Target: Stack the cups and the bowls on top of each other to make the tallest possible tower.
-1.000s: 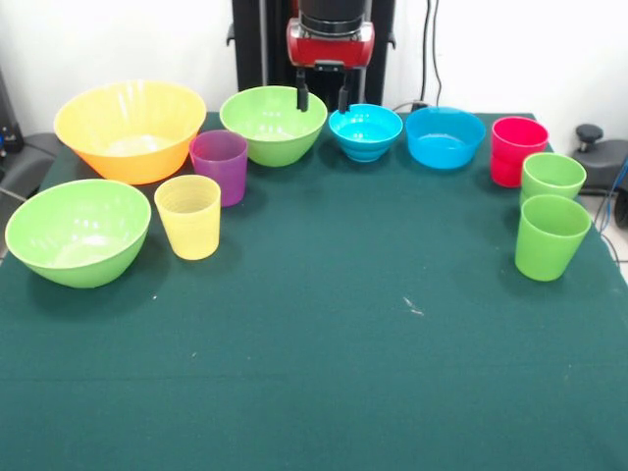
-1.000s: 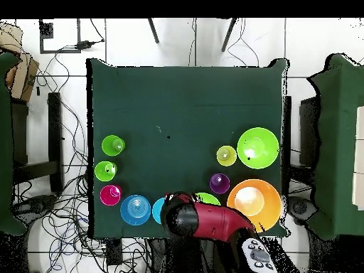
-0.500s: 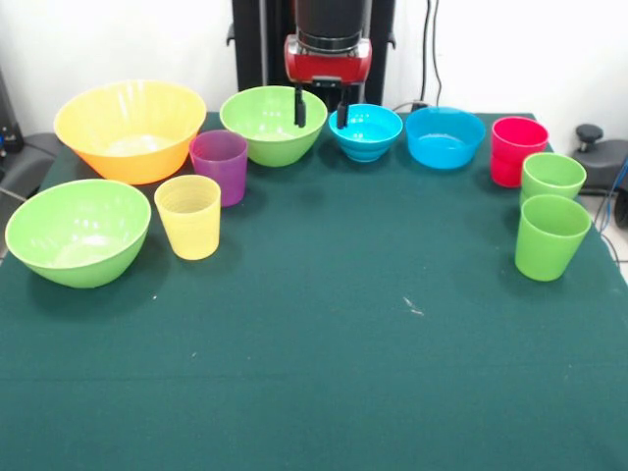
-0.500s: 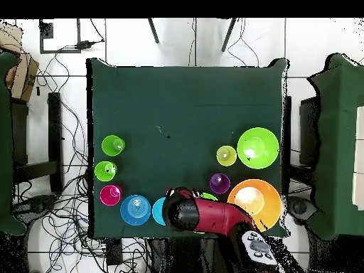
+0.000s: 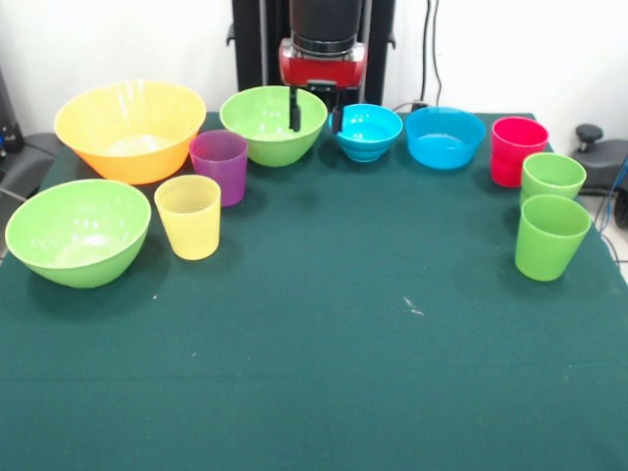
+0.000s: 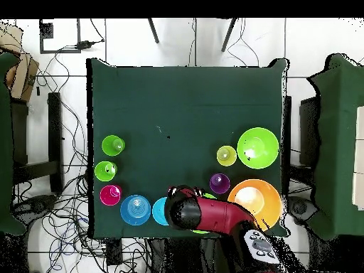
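Claw (image 5: 313,113) above the far row of a green worktop (image 5: 324,373).
Claw fingers spread wide, empty, straddling the right rim of a lime bowl (image 5: 267,124), beside a blue bowl (image 5: 366,131). No tower built: orange bowl (image 5: 130,130), second lime bowl (image 5: 77,232), purple cup (image 5: 219,166), yellow cup (image 5: 188,217), red cup (image 5: 517,150) and two green cups (image 5: 550,236) stand separately.
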You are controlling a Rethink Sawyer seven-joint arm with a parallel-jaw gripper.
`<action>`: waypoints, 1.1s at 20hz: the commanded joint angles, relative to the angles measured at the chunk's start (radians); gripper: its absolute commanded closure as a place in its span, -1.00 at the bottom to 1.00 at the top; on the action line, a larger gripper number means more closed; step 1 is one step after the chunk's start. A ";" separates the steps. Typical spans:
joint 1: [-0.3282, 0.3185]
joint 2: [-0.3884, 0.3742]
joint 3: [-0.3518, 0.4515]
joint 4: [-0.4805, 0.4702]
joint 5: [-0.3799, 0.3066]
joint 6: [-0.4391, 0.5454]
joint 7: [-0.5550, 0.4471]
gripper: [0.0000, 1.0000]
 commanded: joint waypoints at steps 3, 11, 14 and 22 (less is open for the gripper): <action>-0.006 -0.015 0.002 -0.027 -0.026 -0.070 0.142 -1.00; -0.003 0.010 -0.037 0.020 0.045 -0.129 0.246 -1.00; -0.007 0.020 -0.038 0.022 0.051 -0.122 0.259 -1.00; -0.011 0.101 -0.038 -0.017 0.019 -0.178 0.303 -1.00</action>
